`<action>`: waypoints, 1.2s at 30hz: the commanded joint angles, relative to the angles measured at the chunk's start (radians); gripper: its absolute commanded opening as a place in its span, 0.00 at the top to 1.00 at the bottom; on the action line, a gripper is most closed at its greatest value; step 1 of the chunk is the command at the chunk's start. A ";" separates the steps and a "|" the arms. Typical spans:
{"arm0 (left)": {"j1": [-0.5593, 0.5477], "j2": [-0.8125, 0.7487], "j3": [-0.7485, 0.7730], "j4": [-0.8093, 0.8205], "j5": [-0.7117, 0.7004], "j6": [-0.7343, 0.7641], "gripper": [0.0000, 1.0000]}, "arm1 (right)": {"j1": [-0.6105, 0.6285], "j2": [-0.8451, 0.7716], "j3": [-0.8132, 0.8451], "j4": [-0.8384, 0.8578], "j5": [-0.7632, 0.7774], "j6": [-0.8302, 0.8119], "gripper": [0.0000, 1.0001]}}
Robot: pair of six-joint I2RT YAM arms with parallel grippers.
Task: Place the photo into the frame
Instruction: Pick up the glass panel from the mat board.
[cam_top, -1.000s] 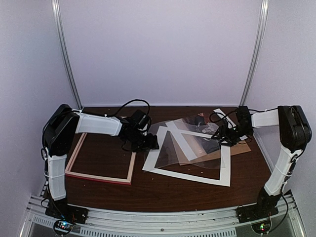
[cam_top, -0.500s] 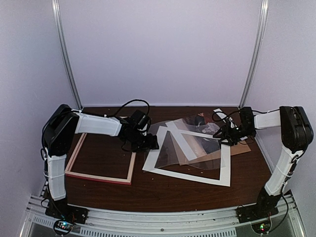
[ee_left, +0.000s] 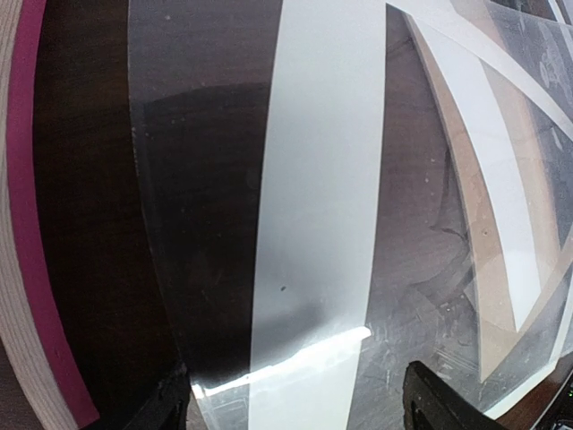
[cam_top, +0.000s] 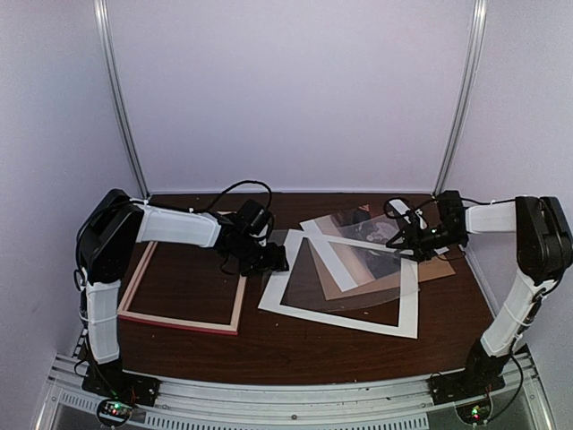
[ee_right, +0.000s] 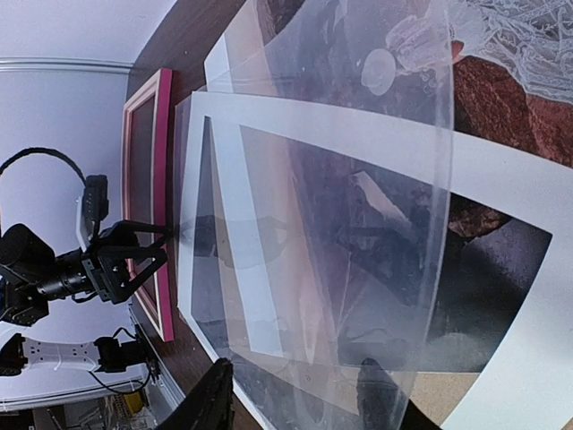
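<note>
A dark wooden table [cam_top: 358, 354] carries everything, and the white mat [cam_top: 345, 322] lying flat on it is my marker for the rest.

The frame [cam_top: 179, 322] lies flat, clear of the mat's left side, with a strip of bare table between the two. From above its bars look like pale wood, with pink along the outer edges.

A clear sheet [cam_top: 349, 287] rests over the mat's opening and far bar, and its left edge reaches past the mat's left bar. A brown backing board [cam_top: 434, 269] pokes out from under the mat's right far corner.

The photo [ee_right: 506, 103] lies at the mat's far side. Its dark brown print with the pale figure shows beyond the far bar, partly through the clear sheet. I can't tell whether it lies over or under the mat.

The left gripper [ee_left: 304, 405] sits at the mat's left far corner. Its fingers are spread wide around the clear sheet's edge and clamp nothing.

The right gripper [ee_right: 297, 394] hangs over the mat's right far corner. Its fingers are partly spread and the clear sheet's edge runs between them. I can't see that they pinch it.
</note>
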 commanded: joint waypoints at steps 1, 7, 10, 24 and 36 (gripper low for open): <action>-0.009 0.015 -0.031 -0.004 0.033 0.006 0.18 | 0.003 -0.043 -0.015 -0.053 -0.028 -0.056 0.53; -0.009 0.008 -0.032 -0.012 0.025 0.013 0.18 | 0.002 -0.046 0.000 -0.083 -0.005 -0.067 0.61; -0.009 0.007 -0.033 -0.012 0.021 0.015 0.18 | 0.002 -0.042 0.013 -0.094 0.001 -0.069 0.69; -0.009 -0.171 -0.040 0.022 -0.028 0.283 0.16 | 0.002 -0.176 0.151 -0.344 0.076 -0.188 1.00; -0.009 -0.394 0.103 -0.115 0.055 0.692 0.16 | 0.115 -0.376 0.264 -0.423 -0.088 -0.254 1.00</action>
